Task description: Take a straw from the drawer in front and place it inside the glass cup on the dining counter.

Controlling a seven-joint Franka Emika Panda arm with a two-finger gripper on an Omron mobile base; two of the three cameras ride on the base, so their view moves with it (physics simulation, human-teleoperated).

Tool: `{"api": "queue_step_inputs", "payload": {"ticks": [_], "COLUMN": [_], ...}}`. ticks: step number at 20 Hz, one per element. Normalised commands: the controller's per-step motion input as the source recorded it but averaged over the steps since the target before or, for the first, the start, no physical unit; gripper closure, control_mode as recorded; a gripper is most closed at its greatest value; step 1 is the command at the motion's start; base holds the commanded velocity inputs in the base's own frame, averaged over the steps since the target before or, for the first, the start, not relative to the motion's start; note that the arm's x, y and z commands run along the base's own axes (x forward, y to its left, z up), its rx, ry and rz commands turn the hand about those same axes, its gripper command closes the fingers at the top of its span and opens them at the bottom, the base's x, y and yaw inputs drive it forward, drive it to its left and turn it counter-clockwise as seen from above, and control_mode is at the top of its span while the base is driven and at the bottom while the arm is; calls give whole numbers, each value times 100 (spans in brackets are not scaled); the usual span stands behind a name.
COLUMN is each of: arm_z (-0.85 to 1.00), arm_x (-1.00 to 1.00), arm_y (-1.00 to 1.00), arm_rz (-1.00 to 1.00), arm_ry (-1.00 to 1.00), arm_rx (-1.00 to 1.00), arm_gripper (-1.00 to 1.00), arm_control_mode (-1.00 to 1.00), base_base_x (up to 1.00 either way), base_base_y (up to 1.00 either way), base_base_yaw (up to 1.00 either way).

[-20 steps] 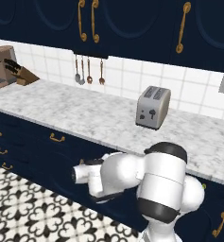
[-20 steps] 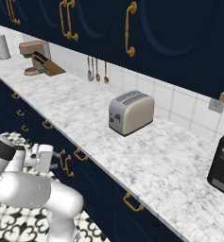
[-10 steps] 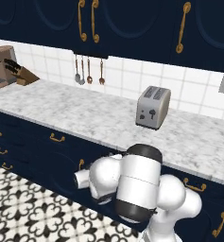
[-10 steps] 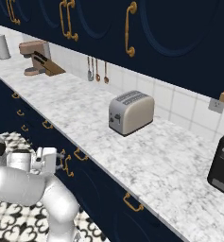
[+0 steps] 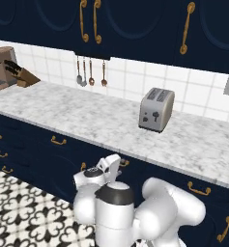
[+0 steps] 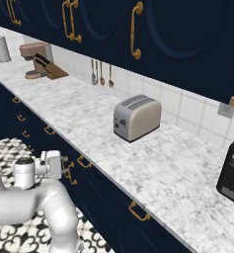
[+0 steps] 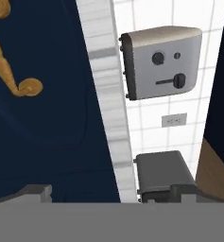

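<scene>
The white arm's end effector (image 6: 68, 167) hangs low in front of the navy-blue cabinet fronts, just under the edge of the white, grey-veined marble surface (image 5: 87, 118), with its two dark fingers spread wide and nothing between them. In the hand view the camera is rolled on its side, and a curved brass handle (image 7: 12, 71) on a navy-blue drawer front (image 7: 52, 118) lies close ahead, the drawer closed and the straw hidden from sight. On the surface stands a silver two-slot toaster (image 5: 156, 109), well apart from a brown wooden knife block (image 5: 20, 75) at the far left.
</scene>
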Motion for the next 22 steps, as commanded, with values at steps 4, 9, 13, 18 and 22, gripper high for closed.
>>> {"api": "queue_step_inputs", "payload": {"ticks": [4,9,13,18,22], "arm_z": [-27,-18,-19,-11,-21], "arm_x": [18,10,31,49,47], "arm_y": [-10,-25,-8,0,0], "arm_rz": [10,12,12,9,0], "arm_ry": [0,0,6,3,0], "arm_rx": [-9,-3,-3,0,0], "arm_gripper": [-100,-100,-100,-100,-100], "arm_control_mode": [-100,-100,-100,-100,-100], "base_base_x": [0,0,0,0,0], "base_base_y": [0,0,0,0,0], "base_base_yaw": [0,0,0,0,0]}}
